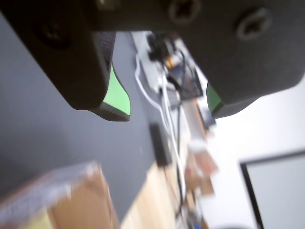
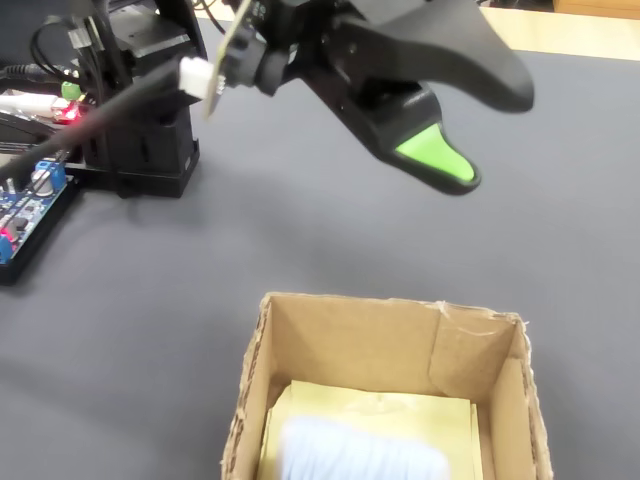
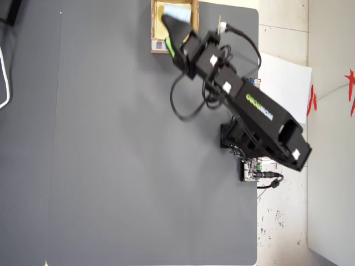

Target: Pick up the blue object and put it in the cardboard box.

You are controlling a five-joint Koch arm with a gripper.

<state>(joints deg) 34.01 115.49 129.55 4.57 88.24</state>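
The cardboard box (image 2: 470,350) stands open at the bottom of the fixed view, and the pale blue object (image 2: 360,455) lies inside it on the yellowish floor. My gripper (image 2: 485,130) hangs above the box's far side, open, with nothing between its green-padded fingers (image 2: 435,160). The wrist view shows the gripper (image 1: 167,107) with its jaws wide apart and a blurred corner of the box (image 1: 62,200) at the lower left. Seen from overhead, the box (image 3: 158,27) sits at the mat's top edge with the blue object (image 3: 176,11) in it, and the gripper (image 3: 169,36) reaches over it.
The arm's black base (image 2: 140,130) stands at the back left on the dark grey mat (image 2: 300,230), with a blue circuit board (image 2: 20,205) and cables beside it. White cables (image 1: 164,109) and loose electronics run along the mat's edge in the wrist view.
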